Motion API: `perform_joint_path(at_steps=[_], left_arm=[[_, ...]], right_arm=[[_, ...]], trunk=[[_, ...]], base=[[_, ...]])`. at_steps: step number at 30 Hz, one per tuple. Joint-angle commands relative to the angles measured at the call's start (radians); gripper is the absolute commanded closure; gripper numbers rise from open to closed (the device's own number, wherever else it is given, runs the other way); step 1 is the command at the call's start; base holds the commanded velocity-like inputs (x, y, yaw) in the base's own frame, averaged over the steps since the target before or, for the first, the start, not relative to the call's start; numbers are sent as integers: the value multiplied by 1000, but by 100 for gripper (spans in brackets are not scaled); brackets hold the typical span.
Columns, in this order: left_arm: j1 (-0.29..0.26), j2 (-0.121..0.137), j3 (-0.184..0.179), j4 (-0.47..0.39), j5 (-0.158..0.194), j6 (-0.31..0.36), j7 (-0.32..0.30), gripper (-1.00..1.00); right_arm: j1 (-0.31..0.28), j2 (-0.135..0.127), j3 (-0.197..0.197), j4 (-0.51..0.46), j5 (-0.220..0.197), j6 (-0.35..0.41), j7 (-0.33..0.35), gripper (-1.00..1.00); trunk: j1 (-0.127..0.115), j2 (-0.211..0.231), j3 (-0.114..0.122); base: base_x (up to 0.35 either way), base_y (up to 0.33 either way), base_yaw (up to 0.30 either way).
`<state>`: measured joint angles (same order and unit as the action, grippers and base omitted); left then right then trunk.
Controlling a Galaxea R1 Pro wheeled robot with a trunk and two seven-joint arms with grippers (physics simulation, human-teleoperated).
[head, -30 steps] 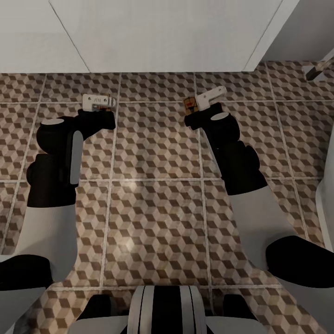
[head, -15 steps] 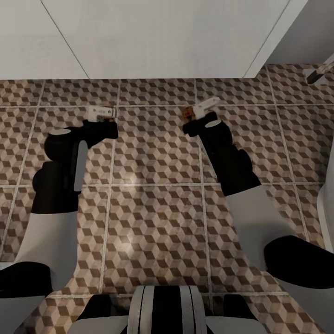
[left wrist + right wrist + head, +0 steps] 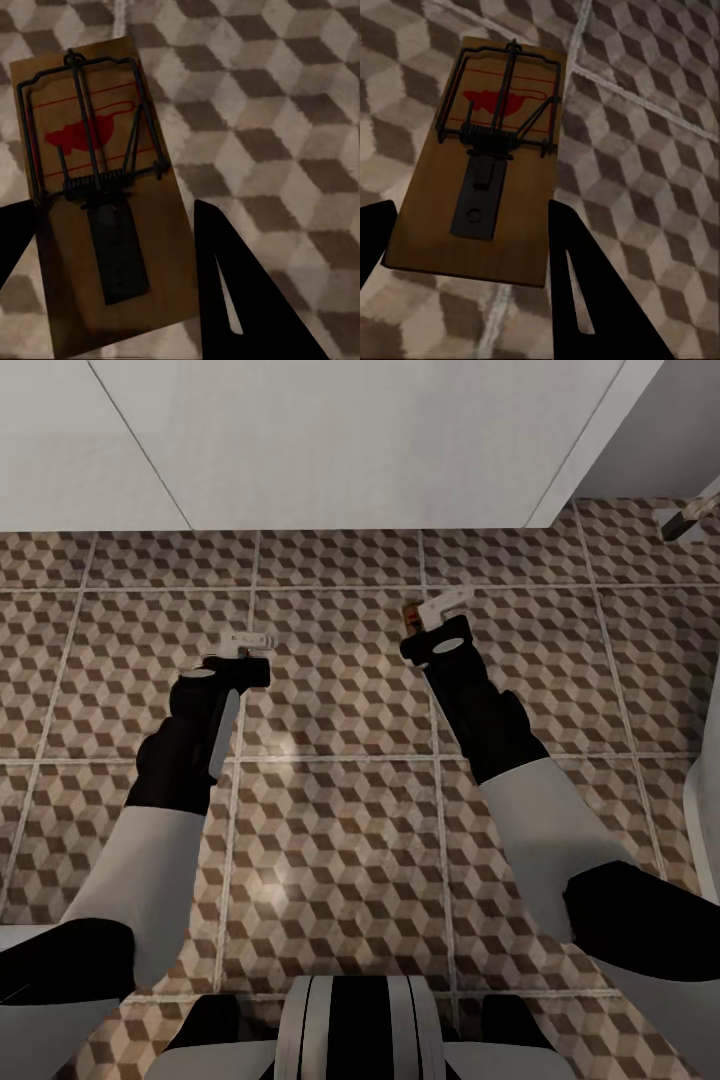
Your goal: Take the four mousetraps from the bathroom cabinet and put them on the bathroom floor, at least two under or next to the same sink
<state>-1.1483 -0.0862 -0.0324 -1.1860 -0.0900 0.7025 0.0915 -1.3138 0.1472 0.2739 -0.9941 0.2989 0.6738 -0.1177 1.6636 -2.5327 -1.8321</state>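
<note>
- From the head view, both arms reached forward and down over the tiled floor point(image 3: 340, 690), near a white unit point(image 3: 350, 440) at the far edge.
- The left gripper point(image 3: 248, 642) hung low over the tiles, nearer the robot than the right one.
- In the left wrist view, a mousetrap point(image 3: 105, 195) lay between the two dark fingers point(image 3: 240, 300), one finger at each long edge. The board filled the gap and the jaws stood narrow about it; whether they pressed it or only flanked it could not be told.
- That trap showed its wire frame, its coil spring, a dark metal tab and a red mouse mark. A shadow lay close beneath its near end, and whether it rested on the floor or hung just above could not be told.
- The right gripper point(image 3: 437, 608) pointed down beside a grout line, with a sliver of a second mousetrap point(image 3: 410, 613) visible just to its left.
- In the right wrist view, that second mousetrap point(image 3: 484, 157) also sat between the fingers point(image 3: 592, 292), jaws narrow at its sides, and contact could not be told there either.
- Its far end lay near a crossing of grout lines.
- The two traps were well apart, each over the same cube-patterned floor.
- A grey metal piece point(image 3: 690, 515) showed at the far right.
</note>
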Motion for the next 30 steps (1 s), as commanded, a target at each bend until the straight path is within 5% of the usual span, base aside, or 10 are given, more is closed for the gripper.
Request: perform_joint_path(at_steps=[1,15,18,23,30], left_arm=[[-3,-6,-1,20,-13,-6,12,100],[-120,-21,-1,82,-16,-32,126,100],[-123,-21,-1,83,-16,-34,129,100],[-124,-21,-1,99,-7,-105,121,100],[-123,-18,-30,46,-4,-113,53,100]], right_arm=[[-2,1,2,12,-3,5,-8,100],[-113,27,2,176,-10,-8,-6,100],[-119,27,2,181,-28,-9,-1,100],[-120,27,2,181,-124,-10,18,100],[-120,27,0,180,-142,-58,50,100]], trunk=[[0,0,0],[0,0,0],[0,0,0],[0,0,0],[0,0,0]], base=[[0,0,0],[0,0,0],[0,0,0],[0,0,0],[0,0,0]])
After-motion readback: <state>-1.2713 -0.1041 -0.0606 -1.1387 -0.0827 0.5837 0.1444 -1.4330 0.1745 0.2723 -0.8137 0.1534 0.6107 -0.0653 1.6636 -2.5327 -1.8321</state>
